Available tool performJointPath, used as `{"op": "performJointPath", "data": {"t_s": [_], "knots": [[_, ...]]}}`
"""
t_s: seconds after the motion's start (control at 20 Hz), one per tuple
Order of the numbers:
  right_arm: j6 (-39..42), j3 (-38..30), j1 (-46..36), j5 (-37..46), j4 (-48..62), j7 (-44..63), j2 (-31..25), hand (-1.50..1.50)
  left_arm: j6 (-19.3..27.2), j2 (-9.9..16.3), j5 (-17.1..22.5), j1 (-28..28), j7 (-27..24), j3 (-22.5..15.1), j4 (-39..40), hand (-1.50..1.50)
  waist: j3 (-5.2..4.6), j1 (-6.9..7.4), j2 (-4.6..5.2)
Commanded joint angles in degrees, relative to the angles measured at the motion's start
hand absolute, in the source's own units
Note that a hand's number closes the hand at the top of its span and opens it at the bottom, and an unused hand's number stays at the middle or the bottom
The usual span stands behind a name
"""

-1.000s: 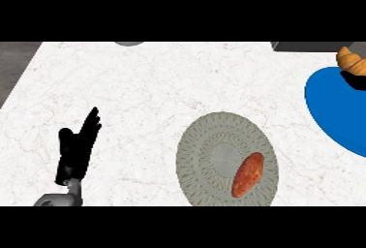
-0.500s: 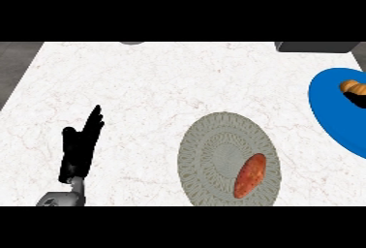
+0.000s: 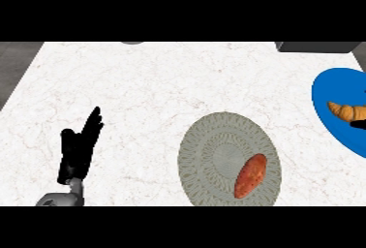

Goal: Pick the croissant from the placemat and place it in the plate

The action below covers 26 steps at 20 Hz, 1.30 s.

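Observation:
A golden croissant (image 3: pixel 346 111) lies over the blue plate (image 3: pixel 336 87) at the view's right edge. Just below it a black sliver of my right hand (image 3: pixel 358 124) touches or nearly touches it; the rest of that hand is cut off by the edge. The round grey woven placemat (image 3: pixel 214 155) sits low in the middle, with a reddish-brown oval piece of food (image 3: pixel 250 175) on its right part. My left hand (image 3: pixel 77 147) rests open at the lower left, fingers pointing up, apart from everything.
A dark grey box (image 3: pixel 314 47) stands at the far right corner of the white marble counter (image 3: pixel 157 87). A small grey round object (image 3: pixel 132 42) peeks in at the far edge. The counter's left edge borders dark floor.
The croissant has come down from the upper right corner to over the blue plate. The left hand has stayed where it was.

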Motion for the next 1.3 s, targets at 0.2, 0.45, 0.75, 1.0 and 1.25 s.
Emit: {"op": "performJointPath", "data": {"t_s": [0.2, 0.45, 0.75, 1.0, 1.25], "knots": [[3.2, -14.0, -2.4, -15.6, -1.0, -14.2, 0.5, -1.50, 0.1, 0.0, 0.6, -1.4, 0.2, 1.3, 1.7, 0.00, 0.20, -1.56, -0.23], [10.7, -21.0, -1.3, -23.3, 1.5, -16.6, -3.6, -1.50, 2.8, -1.8, -1.5, -2.5, 2.4, -0.1, 0.7, 0.00, 0.16, -1.40, -0.17], [16.1, -21.4, 3.9, -25.5, 4.3, -21.5, -5.7, -1.50, 0.2, -0.8, -0.7, 0.1, -0.3, 0.3, 0.7, 0.00, 0.12, -0.48, -0.10], [17.3, -21.1, 6.4, -26.7, 4.2, -27.1, -3.8, -1.50, -0.2, -0.1, -1.3, 0.2, 2.6, -0.2, -2.3, 0.00, 0.14, -0.33, -0.13], [15.8, -19.8, 7.5, -26.7, 4.2, -31.0, -1.9, -1.50, -0.4, -0.3, -0.3, -0.3, 4.2, 0.6, -4.0, 0.00, 0.16, -0.26, -0.08]]}}
